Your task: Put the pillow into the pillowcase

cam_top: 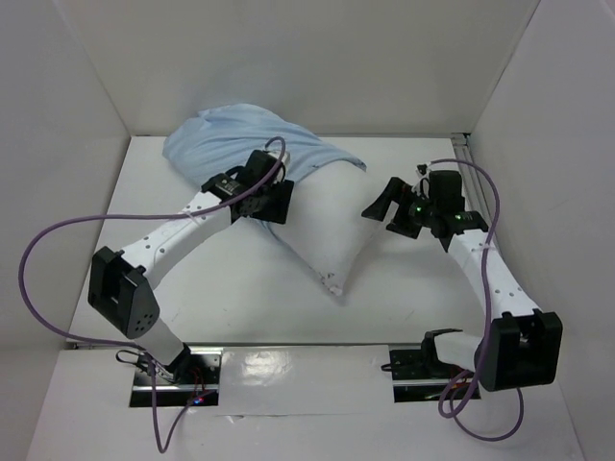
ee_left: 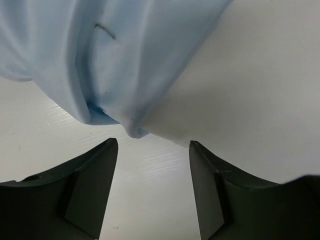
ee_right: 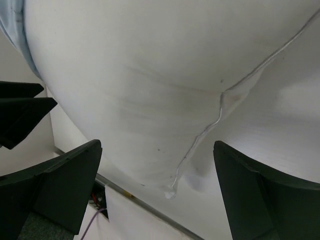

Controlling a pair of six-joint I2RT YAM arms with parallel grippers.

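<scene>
Plump white rectangular fabric pillow (cam_top: pixel 322 240) is lying half inside the thin light-blue cloth pillowcase (cam_top: pixel 226 144); my left pincer (cam_top: pixel 279 206) and right pincer (cam_top: pixel 382 204) are both gaping empty; 1 half is awaiting covering.

- Table (cam_top: pixel 240 288), near centre: bare strip between the two arms, passable from either side.
- Pillow (cam_top: pixel 327 226): plump bulk lying diagonally from far left to centre; blocks the middle.
- Pillowcase (cam_top: pixel 226 139): bunched over the pillow's far-left end, crowding the far wall (cam_top: pixel 317 58).
- Left claw (cam_top: pixel 277 204): jaws spread at the pillowcase's near edge, bare table between them.
- Right claw (cam_top: pixel 384 204): jaws spread, right of the pillow, open gap between.
- Left wall (cam_top: pixel 58 144), right wall (cam_top: pixel 548 144): close both sides.
</scene>
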